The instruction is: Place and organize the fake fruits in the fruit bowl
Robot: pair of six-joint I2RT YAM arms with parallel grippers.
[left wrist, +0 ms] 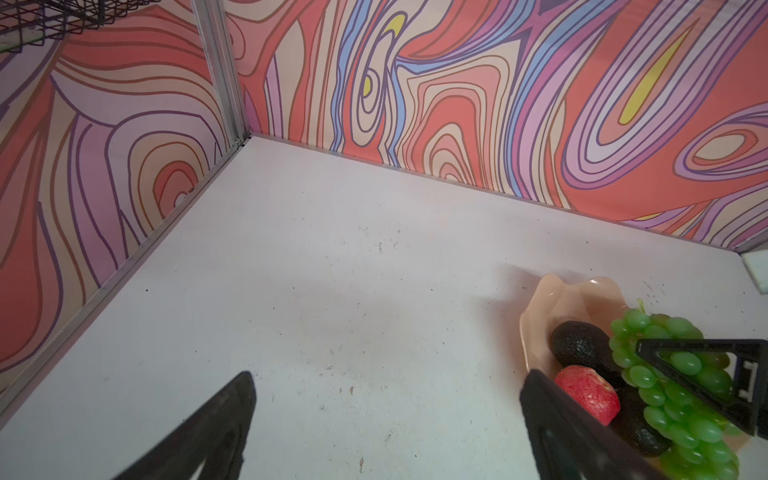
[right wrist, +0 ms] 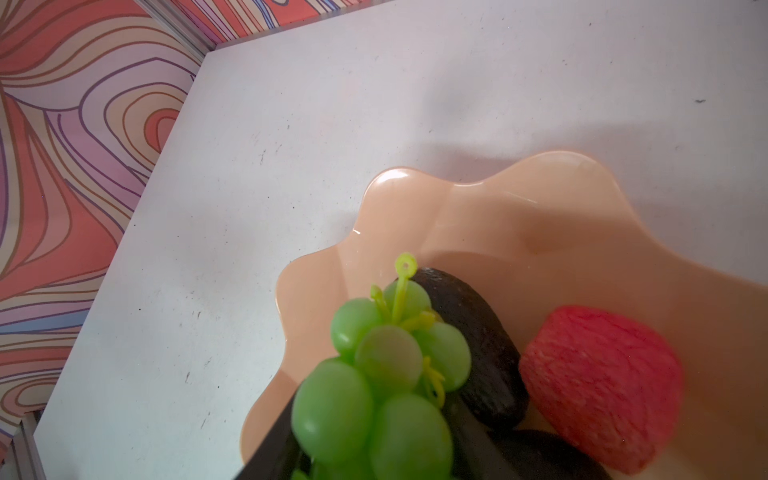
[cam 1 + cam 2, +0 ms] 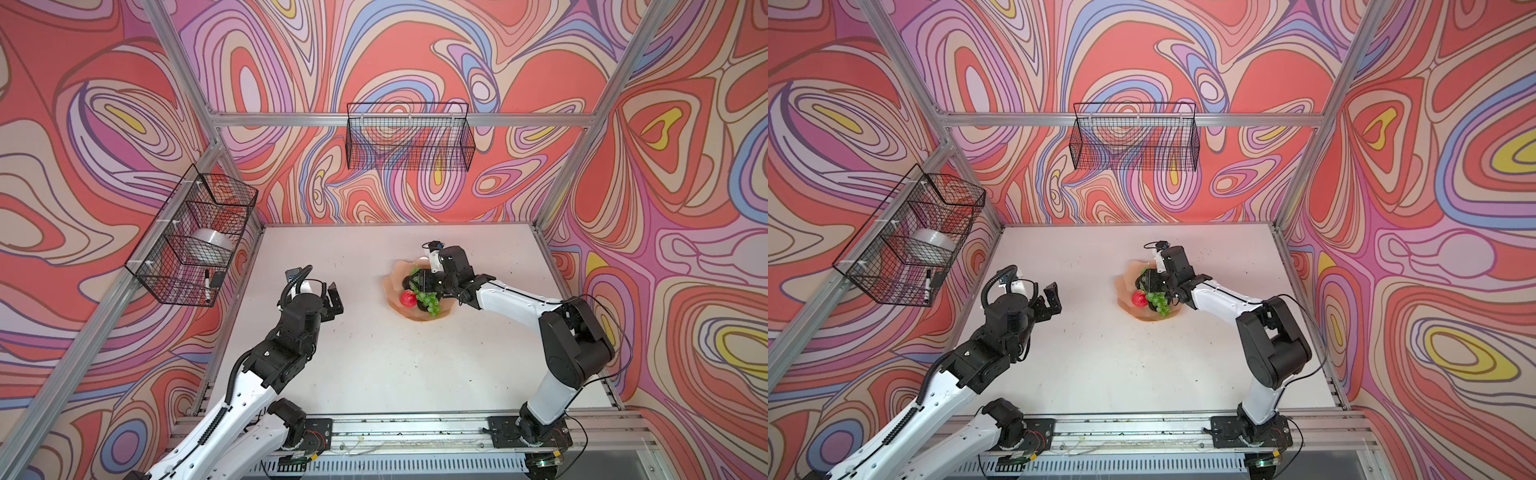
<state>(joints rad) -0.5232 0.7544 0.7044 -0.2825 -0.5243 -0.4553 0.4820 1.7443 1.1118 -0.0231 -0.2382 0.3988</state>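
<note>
- White table under swirled walls carries the fruit bowl, right of centre.
- In it lie the grapes, one red apple and two avocados.
- The right tool is at the grapes; gripping or letting go, I cannot tell.
- The left tool gapes empty, well apart.
- Likely step: settling the grapes. The next move calls for lifting clear without dragging them.
</note>
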